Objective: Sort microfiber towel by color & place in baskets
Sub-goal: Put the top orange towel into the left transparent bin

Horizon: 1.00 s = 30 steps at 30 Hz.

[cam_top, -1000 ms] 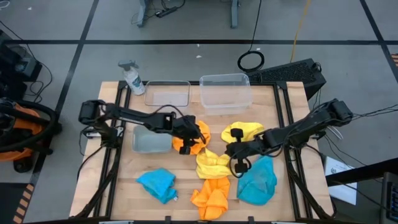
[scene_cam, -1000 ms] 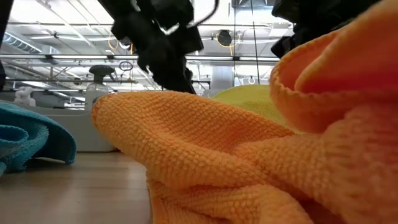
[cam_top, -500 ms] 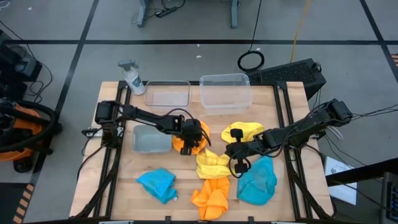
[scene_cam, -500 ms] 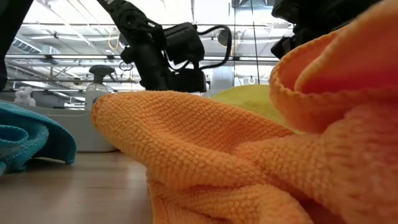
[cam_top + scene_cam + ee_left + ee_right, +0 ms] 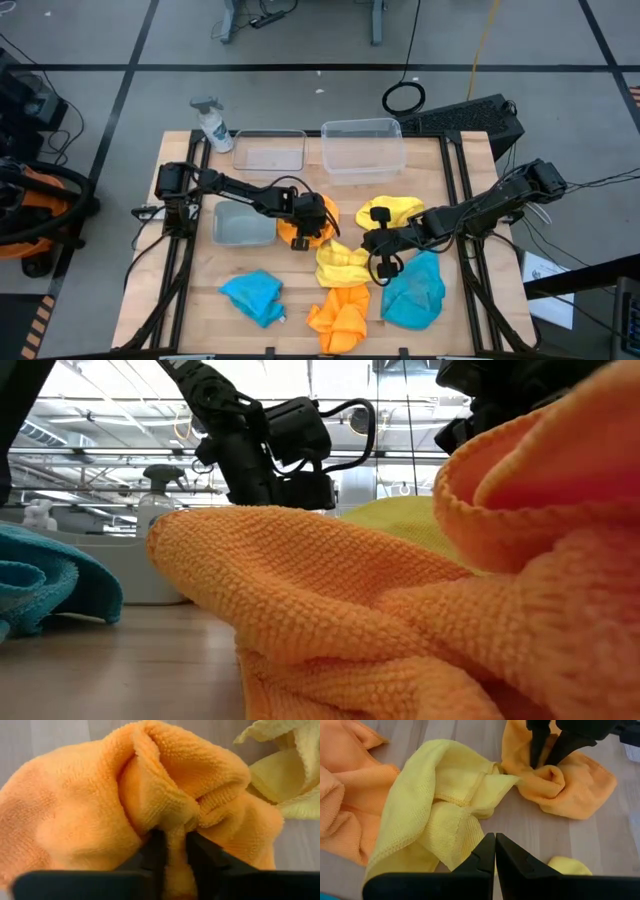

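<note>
Six towels lie on the wooden table. My left gripper (image 5: 310,218) is down on an orange towel (image 5: 300,232) beside the left basket (image 5: 243,224), shut on it. A yellow towel (image 5: 340,262) lies just nearer, a second yellow towel (image 5: 392,212) to the right. My right gripper (image 5: 383,262) is shut and holds nothing, between that nearer yellow towel (image 5: 440,815) and a blue towel (image 5: 415,292). Another orange towel (image 5: 340,318) and another blue towel (image 5: 255,296) lie near the table's near edge. Two more baskets (image 5: 270,151) (image 5: 362,146) stand at the far edge. My left gripper pinches a raised fold (image 5: 172,820) on top of the orange towel between its two fingers (image 5: 155,845). It comes from above, pointing down, as the right wrist view shows (image 5: 547,750). The towel's bulk lies bunched on the table around the fingers.
A white spray bottle (image 5: 212,126) stands at the far left corner. In the low view the near orange towel (image 5: 400,610) fills the foreground, with blue towel (image 5: 45,585) at its left. Bare wood shows between the far baskets and the towels.
My left gripper has come down from just above the orange towel onto its top and moved slightly toward the table's right. My right arm has kept still, and the towels lie where they lay.
</note>
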Each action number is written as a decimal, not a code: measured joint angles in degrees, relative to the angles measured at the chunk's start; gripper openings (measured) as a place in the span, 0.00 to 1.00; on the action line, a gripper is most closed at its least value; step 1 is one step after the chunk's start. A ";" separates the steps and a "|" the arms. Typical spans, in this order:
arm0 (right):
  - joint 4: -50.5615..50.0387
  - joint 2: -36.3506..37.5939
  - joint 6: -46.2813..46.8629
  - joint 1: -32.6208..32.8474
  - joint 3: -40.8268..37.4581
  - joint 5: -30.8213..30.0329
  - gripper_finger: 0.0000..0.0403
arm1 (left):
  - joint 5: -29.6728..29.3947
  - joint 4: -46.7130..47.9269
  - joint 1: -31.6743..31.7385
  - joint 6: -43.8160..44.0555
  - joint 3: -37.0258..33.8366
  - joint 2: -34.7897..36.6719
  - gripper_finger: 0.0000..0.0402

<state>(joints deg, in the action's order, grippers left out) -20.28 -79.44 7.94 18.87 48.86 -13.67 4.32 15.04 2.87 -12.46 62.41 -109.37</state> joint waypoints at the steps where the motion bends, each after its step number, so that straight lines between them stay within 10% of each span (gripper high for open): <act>1: -0.01 0.00 0.00 0.00 0.00 0.00 0.02 | 0.00 -0.13 -0.01 -0.17 0.00 -0.01 0.10; 18: 7.26 0.02 -3.20 -0.13 0.00 -0.45 0.02 | -13.95 -0.29 -4.33 -0.70 3.83 6.57 0.02; 30: 17.31 0.02 -9.78 -0.13 0.00 -15.65 0.21 | -18.82 -0.65 -7.55 -3.43 4.24 15.84 0.02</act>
<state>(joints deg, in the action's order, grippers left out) -2.97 -79.42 -1.83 18.74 48.86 -29.32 -14.51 14.39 -4.67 -15.90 66.65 -93.53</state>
